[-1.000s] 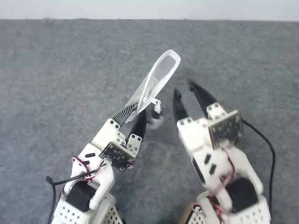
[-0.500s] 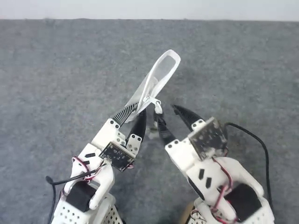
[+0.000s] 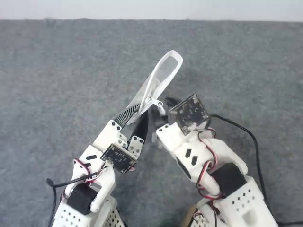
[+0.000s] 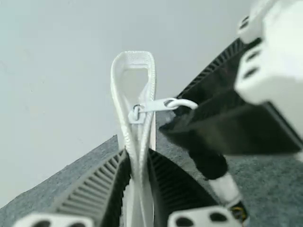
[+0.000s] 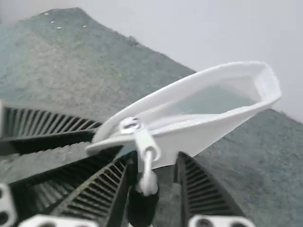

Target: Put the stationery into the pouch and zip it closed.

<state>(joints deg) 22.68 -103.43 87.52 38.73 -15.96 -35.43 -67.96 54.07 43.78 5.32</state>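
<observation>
White translucent pouch [image 3: 163, 75], mouth gaping, tilted above counter [image 3: 57, 71], clenched in left end effector [image 4: 137, 157]. Right wrist view: zipper pull [image 5: 144, 144] dangles between parted fingers of right end effector [image 5: 156, 164].

surface: grey felt-like mat [image 3: 57, 71] covering the table | backdrop: plain pale wall [image 3: 142, 8] along the far edge

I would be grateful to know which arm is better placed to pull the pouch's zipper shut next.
The right. The right gripper is open, with the zipper pull hanging between its jaws. The left gripper is shut on the pouch, holding it upright, so it likely should just steady it.
</observation>
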